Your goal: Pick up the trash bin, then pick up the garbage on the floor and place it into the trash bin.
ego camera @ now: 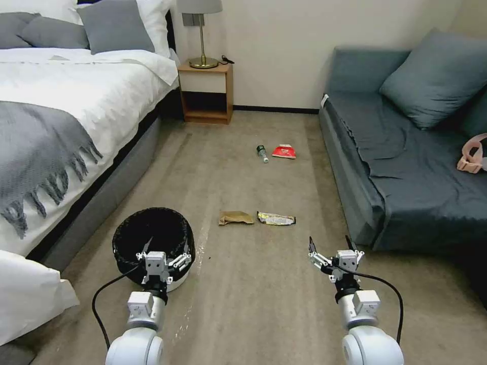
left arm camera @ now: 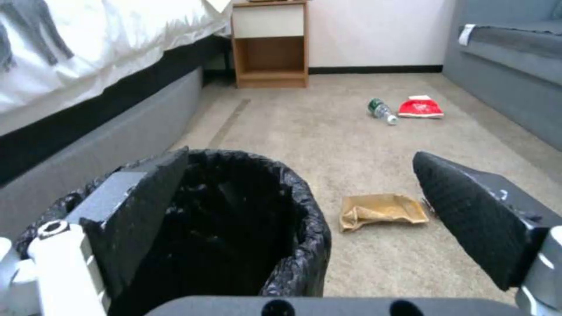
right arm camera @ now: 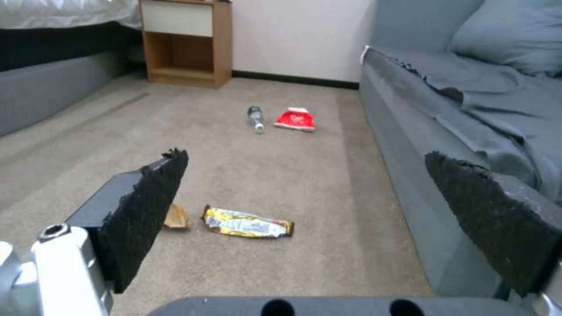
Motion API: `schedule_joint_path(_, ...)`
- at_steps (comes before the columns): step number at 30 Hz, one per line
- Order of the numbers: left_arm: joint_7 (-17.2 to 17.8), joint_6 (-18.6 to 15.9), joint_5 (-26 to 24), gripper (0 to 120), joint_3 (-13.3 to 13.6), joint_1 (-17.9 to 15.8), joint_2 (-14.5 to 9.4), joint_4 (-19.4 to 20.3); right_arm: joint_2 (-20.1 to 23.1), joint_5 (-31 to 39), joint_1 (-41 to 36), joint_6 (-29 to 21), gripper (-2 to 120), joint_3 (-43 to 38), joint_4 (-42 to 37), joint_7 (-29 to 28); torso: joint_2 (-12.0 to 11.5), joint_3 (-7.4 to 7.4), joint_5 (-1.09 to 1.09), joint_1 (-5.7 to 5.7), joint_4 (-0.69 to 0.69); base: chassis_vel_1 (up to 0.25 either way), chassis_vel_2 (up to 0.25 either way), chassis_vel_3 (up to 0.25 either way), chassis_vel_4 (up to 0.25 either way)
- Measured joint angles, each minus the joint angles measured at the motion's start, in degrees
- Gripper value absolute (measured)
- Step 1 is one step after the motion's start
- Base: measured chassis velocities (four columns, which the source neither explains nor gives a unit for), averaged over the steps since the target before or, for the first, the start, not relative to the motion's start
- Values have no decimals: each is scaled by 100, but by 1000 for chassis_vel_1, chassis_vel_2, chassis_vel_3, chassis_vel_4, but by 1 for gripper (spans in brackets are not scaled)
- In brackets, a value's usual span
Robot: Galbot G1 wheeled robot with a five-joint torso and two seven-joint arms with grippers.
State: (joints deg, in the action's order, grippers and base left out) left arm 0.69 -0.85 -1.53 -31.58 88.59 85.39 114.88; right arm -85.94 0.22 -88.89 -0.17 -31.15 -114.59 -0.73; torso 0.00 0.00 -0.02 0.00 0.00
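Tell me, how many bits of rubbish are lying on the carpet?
4. A brown paper bag and a yellow-silver wrapper lie side by side near the robot; farther off, towards the nightstand, a small bottle lies beside a red packet. More could be hidden under the bed.

Beige carpet [ego camera: 253, 304] under trash bin [ego camera: 153, 242], scattered garbage [ego camera: 236, 218].

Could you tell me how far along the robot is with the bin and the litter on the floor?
Nothing looks done yet. The trash bin stands on the carpet; the left gripper is open at its rim, not gripping. The right gripper is open, holding nothing. Left to collect: paper bag, snack wrapper, bottle and red packet, all on the floor.
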Motion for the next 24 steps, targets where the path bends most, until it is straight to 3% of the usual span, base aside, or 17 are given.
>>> schedule_joint_path(4,0,0,0,100,0,0,0,0,0,0,0,0,100,0,0,0,0,0,0,0,0,0,0,0,0)
schedule_joint_path(5,426,-491,-788,100,-78,-133,-306,180,-4,392,-187,-296,100,517,-60,-866,0,0,1,0,0,0,0,0,0)
schedule_joint_path(9,513,-593,-950,100,-91,-160,-365,218,-6,480,-231,-364,100,635,-75,-1060,0,0,1,0,0,0,0,0,0)
schedule_joint_path(10,780,-910,-1461,100,-137,-244,-561,331,27,747,-325,-491,100,920,-56,-1496,0,0,2,0,0,0,0,0,0)
schedule_joint_path(12,977,-1125,-1805,100,-172,-303,-696,410,95,828,-325,-449,100,928,46,-1514,0,0,2,0,1,0,0,0,0)
schedule_joint_path(17,1188,-1356,-2115,100,-175,-341,-808,484,124,824,-347,-403,100,930,106,-1486,0,0,-2,0,1,0,0,0,0)
schedule_joint_path(19,1572,-1768,-2646,100,-187,-416,-1002,625,107,753,-345,-349,100,928,173,-1457,0,0,1,0,0,0,0,0,0)
schedule_joint_path(24,1894,-2119,-3052,100,-161,-441,-1187,753,84,675,-346,-283,100,956,264,-1438,0,0,2,0,0,0,0,0,0)
